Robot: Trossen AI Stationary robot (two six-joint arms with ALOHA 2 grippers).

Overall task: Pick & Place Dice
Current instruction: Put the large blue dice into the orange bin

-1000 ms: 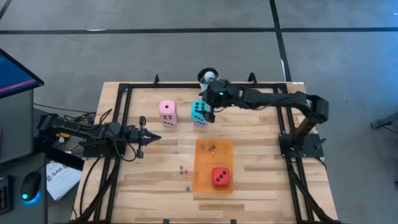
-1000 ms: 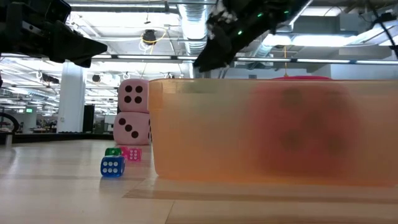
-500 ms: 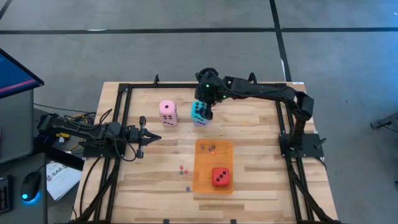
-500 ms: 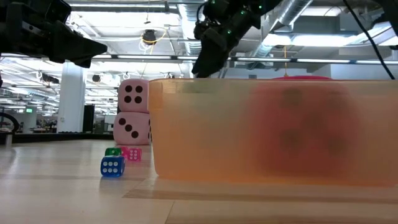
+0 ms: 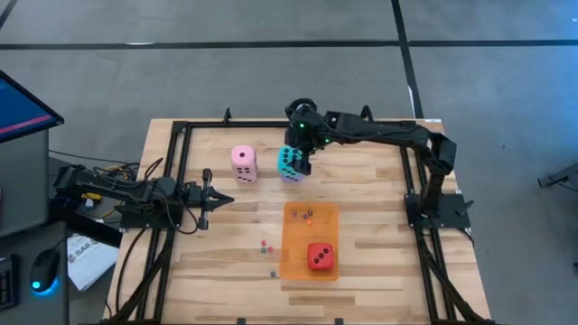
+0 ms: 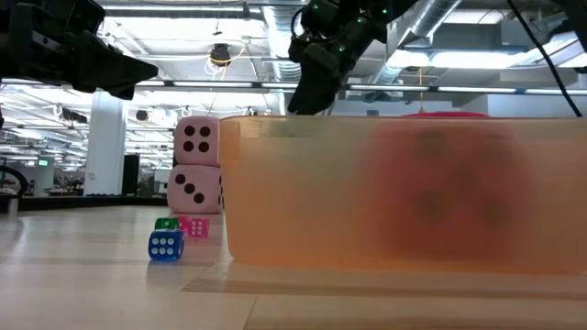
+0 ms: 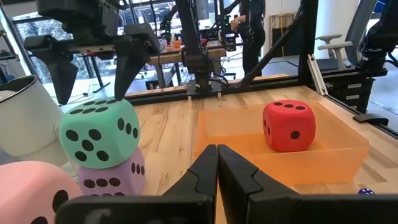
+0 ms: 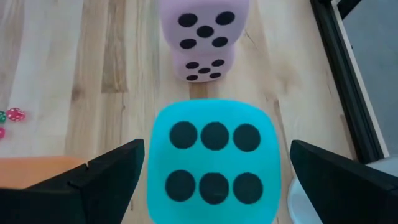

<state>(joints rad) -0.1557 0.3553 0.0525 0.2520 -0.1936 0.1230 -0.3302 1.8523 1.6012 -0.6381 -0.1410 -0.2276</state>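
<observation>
The right gripper (image 5: 305,162) hangs over the teal die (image 5: 289,161), fingers spread wide and not yet touching it; the die sits on a purple die (image 7: 112,180) near the counter's (image 5: 379,262) far edge. This looks like the approach before a grasp: lower and close next. The left gripper (image 5: 215,199) waits with fingers together by the left edge

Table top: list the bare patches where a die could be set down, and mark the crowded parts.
Bare wood: the strip between the orange tray and the right arm's base, and the near-left corner. Crowded: the middle back, where the right gripper hangs open over the teal die beside the pink dice; tiny dice litter the tray's left.
</observation>
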